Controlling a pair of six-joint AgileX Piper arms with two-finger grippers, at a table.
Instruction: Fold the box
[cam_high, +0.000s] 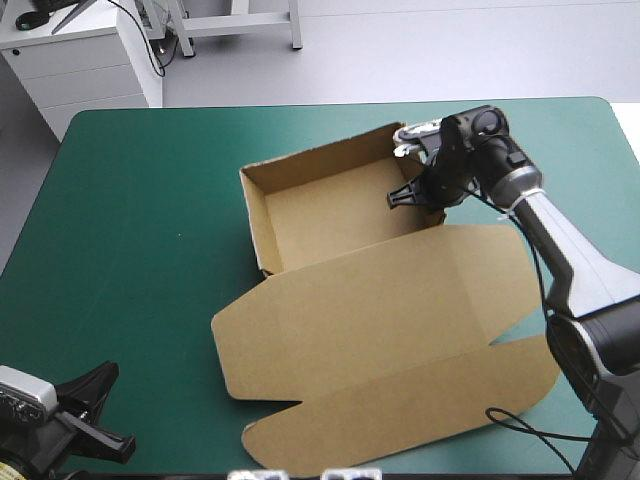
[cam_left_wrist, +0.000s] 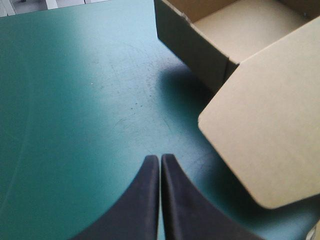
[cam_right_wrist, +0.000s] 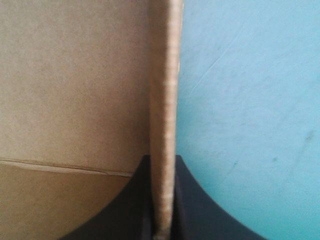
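The brown box (cam_high: 340, 215) stands as an open tray at mid-table, its walls raised, with the lid (cam_high: 400, 340) lying flat toward the near edge. My right gripper (cam_high: 418, 188) is at the tray's right wall, shut on it; in the right wrist view the wall's edge (cam_right_wrist: 165, 120) runs straight up between the black fingers (cam_right_wrist: 186, 200). My left gripper (cam_high: 95, 415) rests at the near left corner of the table, shut and holding nothing. The left wrist view shows its fingers (cam_left_wrist: 145, 205) meeting over bare teal-green cover, with the tray (cam_left_wrist: 235, 30) and a lid corner (cam_left_wrist: 270, 125) ahead.
Wide teal-green cover (cam_high: 130, 220) lies bare to the left of the box. A white cabinet (cam_high: 85, 60) stands beyond the table's far left corner. A strip of cover (cam_high: 590, 160) remains between the right arm and the table's right edge.
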